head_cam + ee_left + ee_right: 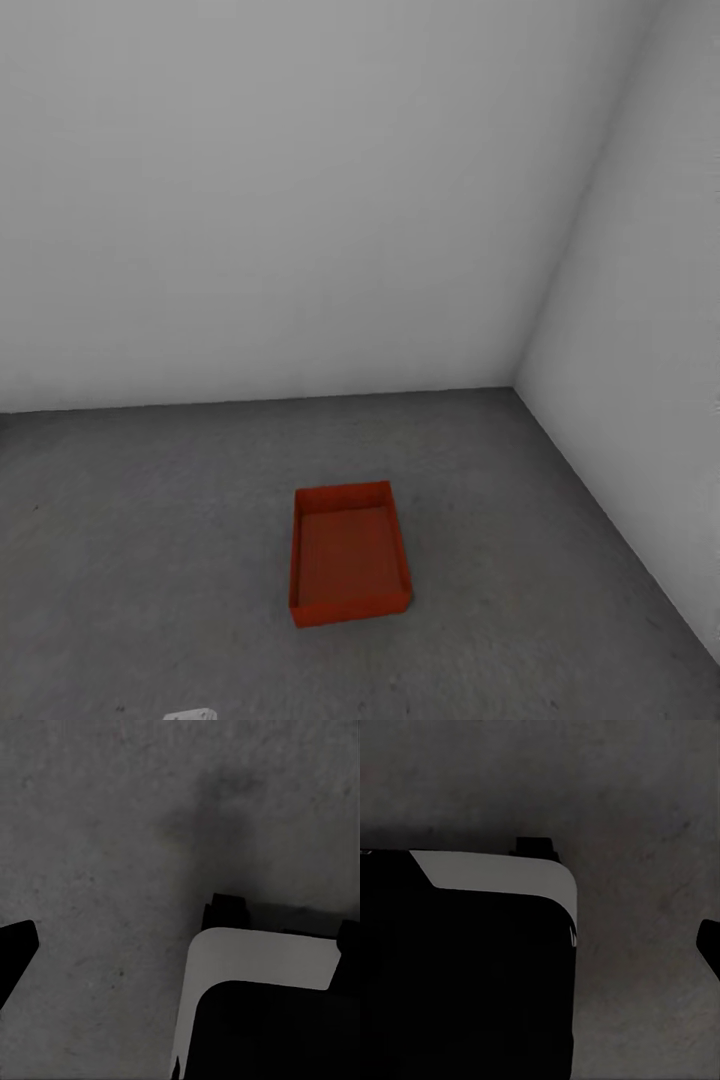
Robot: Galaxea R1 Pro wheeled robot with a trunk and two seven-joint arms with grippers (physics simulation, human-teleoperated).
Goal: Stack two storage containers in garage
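Concrete-like dark grey floor [150, 560] fills the lower part of my head view, slightly mottled, meeting two plain white walls [300, 200] that join in a corner off to the right. On that floor, a little right of centre and well clear of both walls, sits one red-orange rectangular storage container [349, 553], lidless, thin-walled and upright, its open top facing up and its inside bare. I see just this one box in my head view, with nothing stacked on it. At the very bottom edge a small pale piece of the robot [190, 715] pokes into the picture. Turning to my left wrist view, I look down on the same mottled grey floor with a soft shadow across it; a white-edged black body of the robot base [262, 960] takes up one corner, and a dark finger of the left gripper [15, 952] cuts in at the opposite edge. With a single finger showing I cannot tell how wide that gripper stands, though nothing shows against the finger. My right wrist view gives much the same: grey floor, the black base with its white rim [502, 874], and a sliver of the right gripper [711, 941] at the edge, its opening impossible to judge.
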